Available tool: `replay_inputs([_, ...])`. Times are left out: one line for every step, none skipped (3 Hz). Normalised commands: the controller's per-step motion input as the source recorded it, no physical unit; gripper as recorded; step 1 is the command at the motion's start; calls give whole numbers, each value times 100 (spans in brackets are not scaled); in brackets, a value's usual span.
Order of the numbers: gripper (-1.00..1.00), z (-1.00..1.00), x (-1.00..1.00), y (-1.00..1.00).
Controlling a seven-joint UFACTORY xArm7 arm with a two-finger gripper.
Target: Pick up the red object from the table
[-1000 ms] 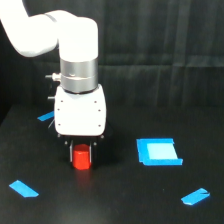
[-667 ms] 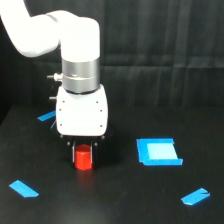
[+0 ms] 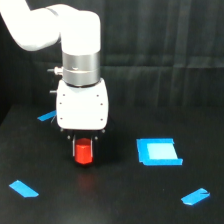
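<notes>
The white arm (image 3: 55, 25) reaches in from the upper corner on the exterior view's left and bends straight down, its silver wrist ring (image 3: 80, 70) stacked above the boxy white gripper body (image 3: 82, 105). Under that body sits the gripper (image 3: 83, 146), and right there is the red block (image 3: 83, 151), showing between the two short dark fingers (image 3: 74, 145). The fingers flank the block on either side and look pressed close against it, so the gripper appears closed on the block, though contact at the pads is hard to make out at this sharpness. The block's lower end sticks out below the fingertips. Whether its base touches the table (image 3: 115, 200) or hangs just above it cannot be told; black shadow swallows that edge.

Out on the black table, a blue square patch (image 3: 158, 151) lies flat toward the exterior view's right, well apart from the block. A blue tape strip (image 3: 23, 188) lies near the front on the left, another (image 3: 195, 196) near the front on the right, and a third strip (image 3: 47, 116) peeks out behind the gripper body on the left. A black curtain (image 3: 160, 50) hangs as backdrop.
</notes>
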Motion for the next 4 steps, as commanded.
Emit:
replay_inputs([-87,98,9,1])
replay_inputs([-100,99,19,17])
replay_inputs([-100,96,-2,21])
replay_inputs([-100,97,13,7])
